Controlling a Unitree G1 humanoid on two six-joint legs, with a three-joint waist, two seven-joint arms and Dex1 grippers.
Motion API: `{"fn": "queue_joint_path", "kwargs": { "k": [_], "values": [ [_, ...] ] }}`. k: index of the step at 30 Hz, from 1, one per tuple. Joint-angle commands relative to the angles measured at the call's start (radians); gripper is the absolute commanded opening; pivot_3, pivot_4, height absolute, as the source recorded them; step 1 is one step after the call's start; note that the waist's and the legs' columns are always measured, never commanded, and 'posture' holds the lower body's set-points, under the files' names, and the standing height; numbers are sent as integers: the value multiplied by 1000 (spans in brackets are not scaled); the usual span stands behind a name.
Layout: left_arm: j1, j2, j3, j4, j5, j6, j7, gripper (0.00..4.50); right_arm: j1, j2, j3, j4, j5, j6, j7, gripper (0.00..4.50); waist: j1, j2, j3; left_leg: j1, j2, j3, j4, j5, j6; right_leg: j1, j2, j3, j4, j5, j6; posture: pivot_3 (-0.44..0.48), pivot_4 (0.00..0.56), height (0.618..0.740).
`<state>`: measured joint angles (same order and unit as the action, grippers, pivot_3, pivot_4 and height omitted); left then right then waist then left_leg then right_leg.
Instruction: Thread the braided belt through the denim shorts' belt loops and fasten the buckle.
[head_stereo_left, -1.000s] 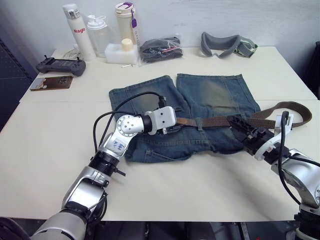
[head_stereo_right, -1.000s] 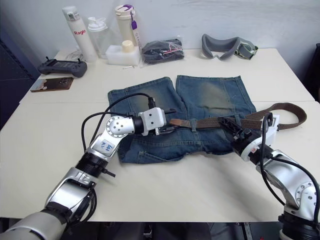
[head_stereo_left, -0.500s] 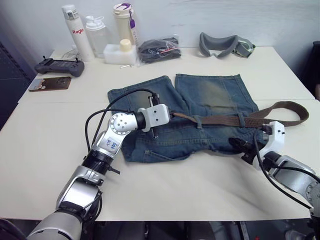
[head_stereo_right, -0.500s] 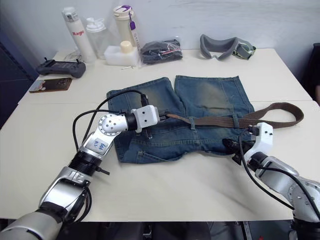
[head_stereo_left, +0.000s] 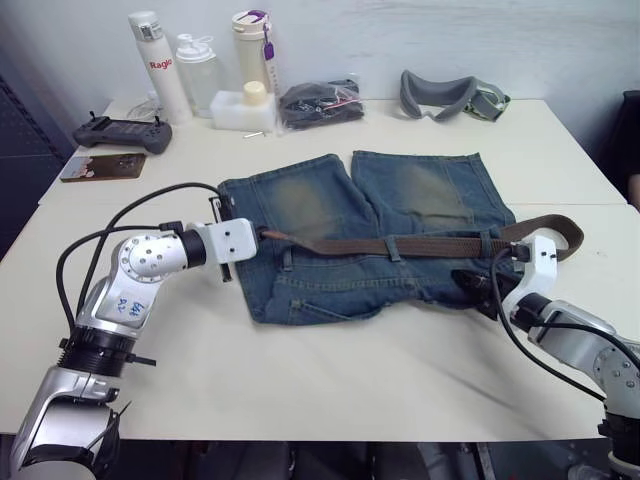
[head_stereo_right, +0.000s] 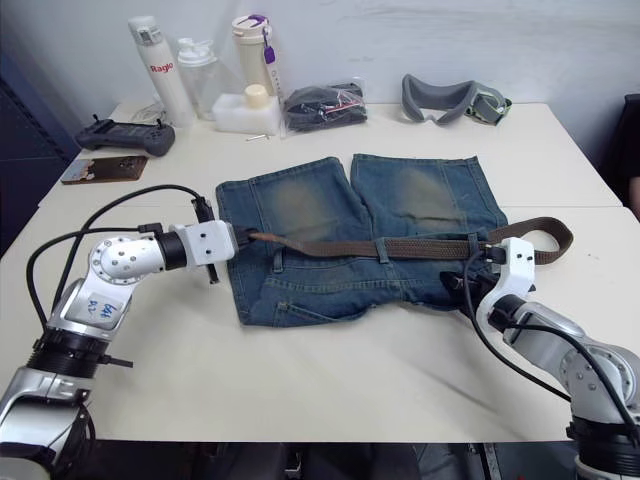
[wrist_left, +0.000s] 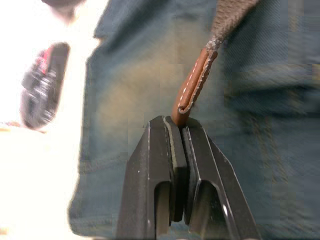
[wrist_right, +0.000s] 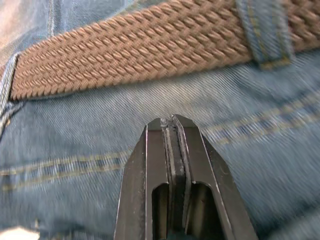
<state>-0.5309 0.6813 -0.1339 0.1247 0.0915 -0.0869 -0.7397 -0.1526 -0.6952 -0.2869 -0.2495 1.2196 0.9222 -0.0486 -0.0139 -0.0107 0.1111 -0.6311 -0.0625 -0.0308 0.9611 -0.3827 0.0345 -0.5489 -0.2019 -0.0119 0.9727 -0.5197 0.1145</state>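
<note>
Braided belt (head_stereo_left: 420, 243): we log it across the middle of the frame, lying along the waistband of the denim shorts (head_stereo_left: 360, 235) and passing under at least two belt loops (head_stereo_left: 393, 247). Its free length curls back in a loop at centre right, off the cloth.

Belt tip: reddish-brown leather, pinched between the closed fingers of the left gripper (wrist_left: 176, 126) at the shorts' left edge. We judge the grip is there so the strap can be drawn through the loops toward the left of the frame.

Right gripper (wrist_right: 171, 122): fingers pressed together with nothing seen between them, pointing at denim just below the belt at the shorts' right edge, probably to pin the cloth while the strap slides. Whether the tips touch the denim we cannot tell.

Buckle: we cannot make it out; it may lie in the curled end behind the right wrist.

Background, upper frame: three bottles (head_stereo_left: 150, 50), a black bundle (head_stereo_left: 320, 100), grey goggles (head_stereo_left: 450, 92); upper left, a black controller (head_stereo_left: 120, 132) and a phone (head_stereo_left: 100, 166), all on the table (head_stereo_left: 330, 370).
</note>
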Motion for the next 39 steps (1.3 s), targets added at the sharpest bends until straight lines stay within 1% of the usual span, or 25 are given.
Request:
{"fn": "queue_joint_path", "kwargs": {
  "k": [1, 3, 4, 7, 8, 9, 11, 12, 15, 18, 21, 23, 25, 28, 31, 34, 36, 39],
  "values": [
    [-4, -23, 51, -55, -91, 100, -26, 1025, -15, -3, -9, -27, -15, 11, 72, 0, 3, 0, 0, -1, 0, 0, 0, 0, 0, 0, 0, 0, 0, 0, 0, 0, 150, 627],
    [1, -19, 67, -60, -129, 144, -55, 1949, -15, -43, -22, -73, -40, 3, 140, 668, 2, 1, 1, -3, 0, 0, 0, 0, 0, 1, 0, 0, 1, 0, 0, 0, 150, 627],
    [5, -11, 78, -60, -152, 159, -74, 2358, -10, -65, -28, -95, -50, 3, 171, 933, 1, 3, 2, -3, 0, 0, 0, 1, -1, 1, 0, 0, 1, 0, 0, 0, 150, 627],
    [3, 5, 129, -51, -232, 215, -124, 3664, -6, -149, -2, -169, -106, 13, 276, 2348, -2, 5, 2, -3, 0, 0, -1, 2, -3, 1, 0, 0, 1, 0, 1, 0, 150, 627],
    [4, 12, 143, -41, -256, 230, -145, 4254, -9, -173, 21, -199, -127, 13, 313, 2994, -4, 5, 2, -2, 1, 0, -2, 2, -3, 1, 0, -1, 0, 0, 1, 0, 150, 627],
    [6, 17, 153, -36, -277, 243, -166, 4500, -14, -190, 43, -224, -142, 15, 342, 3426, -7, 5, 2, -2, 1, 0, -2, 2, -3, 1, 0, -2, 0, 0, 1, 0, 150, 627],
    [14, 19, 176, -40, -323, 278, -197, 4500, -21, -210, 77, -259, -156, 30, 383, 4372, -12, 5, 2, -2, 2, -2, -2, 1, -2, 2, 0, -4, -2, 0, 0, 0, 150, 627],
    [26, 25, 187, -53, -351, 302, -221, 4500, -23, -221, 96, -278, -158, 42, 402, 4457, -12, 5, 2, -2, 2, -2, -2, 1, -2, 2, 0, -4, -3, 0, 0, 0, 150, 627],
    [58, 46, 208, -80, -392, 342, -261, 4500, -31, -222, 145, -310, -195, 52, 428, 4457, -13, 4, 3, -2, 2, -2, -2, 1, -3, 1, -1, -4, -3, 0, -1, 0, 150, 627],
    [77, 67, 214, -92, -406, 366, -275, 4500, -48, -247, 264, -310, -409, -25, 436, 4457, -13, 5, 3, -3, 2, -2, -2, 2, -5, 2, -2, -4, -4, -1, -2, 0, 150, 627],
    [88, 73, 223, -116, -431, 406, -281, 4500, -65, -284, 339, -281, -583, -69, 430, 4457, -7, 5, 3, -3, 1, -2, -3, 2, -5, -1, -3, -5, -5, -1, -2, 0, 150, 627],
    [100, 77, 226, -137, -439, 423, -283, 4500, -53, -347, 397, -270, -728, -140, 455, 4457, -3, 5, 3, -3, 0, -2, -3, 2, -6, 0, -4, -5, -6, -1, -2, 0, 150, 627],
    [109, 79, 225, -152, -445, 439, -285, 4500, -25, -401, 429, -254, -838, -213, 485, 4457, 2, 5, 3, -2, -1, -2, -3, 3, -7, 0, -6, -5, -6, -1, -2, 0, 150, 627],
    [117, 77, 221, -184, -468, 483, -285, 4500, 40, -451, 394, -200, -939, -350, 535, 3637, 15, 5, 2, -2, -1, -2, -2, 3, -7, 0, -7, -7, -6, -1, -3, 0, 150, 627],
    [114, 72, 214, -205, -480, 507, -285, 4500, 89, -506, 326, -52, -1058, -523, 558, 2302, 24, 5, 3, -2, -4, -2, -1, 2, -6, 0, -10, -8, -6, -2, -4, 0, 150, 627],
    [107, 52, 196, -211, -485, 519, -279, 4500, 120, -552, 281, 125, -1151, -685, 575, 807, 34, 5, 3, -2, -11, -2, 0, 3, -4, 0, -16, -8, -4, -3, -6, 0, 150, 627],
    [104, 29, 181, -215, -487, 526, -269, 4500, 108, -559, 272, 240, -1202, -795, 572, 19, 39, 5, 2, -3, -12, -1, 1, 3, -3, 0, -17, -8, -4, -3, -7, 0, 150, 627],
    [106, -10, 146, -226, -477, 526, -260, 4500, 40, -557, 295, 419, -1308, -964, 540, 19, 37, 6, 2, -4, -13, -1, 2, 2, -3, 0, -17, -8, -3, -3, -6, 0, 150, 627]
  ]
}}
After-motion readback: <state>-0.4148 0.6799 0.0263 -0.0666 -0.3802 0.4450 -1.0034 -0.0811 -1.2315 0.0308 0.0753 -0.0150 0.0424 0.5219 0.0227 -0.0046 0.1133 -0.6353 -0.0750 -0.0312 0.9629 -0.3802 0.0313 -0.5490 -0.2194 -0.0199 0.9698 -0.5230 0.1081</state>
